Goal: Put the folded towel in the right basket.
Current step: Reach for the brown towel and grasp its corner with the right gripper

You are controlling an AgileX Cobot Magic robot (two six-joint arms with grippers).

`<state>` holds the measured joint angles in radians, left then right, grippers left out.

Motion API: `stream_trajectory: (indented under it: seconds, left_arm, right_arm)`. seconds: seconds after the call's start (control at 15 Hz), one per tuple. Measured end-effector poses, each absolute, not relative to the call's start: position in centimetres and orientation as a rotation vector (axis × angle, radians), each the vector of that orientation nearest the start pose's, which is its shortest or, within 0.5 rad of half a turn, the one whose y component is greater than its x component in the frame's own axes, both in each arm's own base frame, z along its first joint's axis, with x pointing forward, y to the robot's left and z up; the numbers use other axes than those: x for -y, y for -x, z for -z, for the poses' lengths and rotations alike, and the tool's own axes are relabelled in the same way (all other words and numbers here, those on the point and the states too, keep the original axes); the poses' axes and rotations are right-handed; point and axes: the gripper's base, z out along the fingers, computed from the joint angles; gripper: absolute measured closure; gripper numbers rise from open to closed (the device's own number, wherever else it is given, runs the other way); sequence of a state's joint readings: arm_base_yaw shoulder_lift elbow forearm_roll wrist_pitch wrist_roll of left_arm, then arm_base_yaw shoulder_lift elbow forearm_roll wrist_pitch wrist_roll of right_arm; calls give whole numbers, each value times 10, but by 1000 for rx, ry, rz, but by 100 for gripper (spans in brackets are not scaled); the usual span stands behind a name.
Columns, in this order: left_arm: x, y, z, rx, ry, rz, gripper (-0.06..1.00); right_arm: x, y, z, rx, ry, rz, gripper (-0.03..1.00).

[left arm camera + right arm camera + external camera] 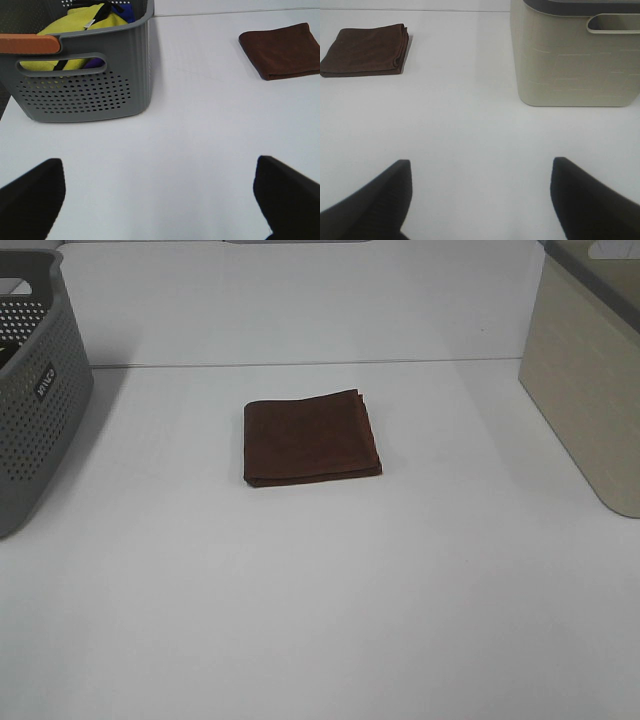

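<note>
A folded brown towel [311,439] lies flat on the white table, near the middle. It also shows in the left wrist view [281,50] and in the right wrist view [365,50]. The right basket [590,380] is beige and stands at the table's right edge; the right wrist view shows its wall [575,60]. My left gripper [160,200] is open and empty, well short of the towel. My right gripper [480,197] is open and empty, also far from the towel. Neither gripper shows in the exterior high view.
A grey perforated basket [35,390] stands at the left edge; the left wrist view shows it [85,80] holding yellow and blue cloth [80,30]. The white table [320,600] stretches between the two baskets.
</note>
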<state>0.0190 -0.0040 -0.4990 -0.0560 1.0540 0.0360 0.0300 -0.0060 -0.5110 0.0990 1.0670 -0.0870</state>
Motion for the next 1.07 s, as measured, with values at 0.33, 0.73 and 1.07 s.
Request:
stream_trajectory:
  seconds: [0.33,0.73,1.07]
  left_arm:
    - [5,5,-278,-2033,-20,32,-3]
    - [5,5,-278,-2033,-20,32,-3]
    - [5,5,-278,-2033,-20,32,-3]
  right_arm:
    - [-8,8,-280,-2027,125,-82,24]
    - [-8,8,-280,-2027,125,-82,24]
    - [-8,8,-280,-2027,125,-82,24]
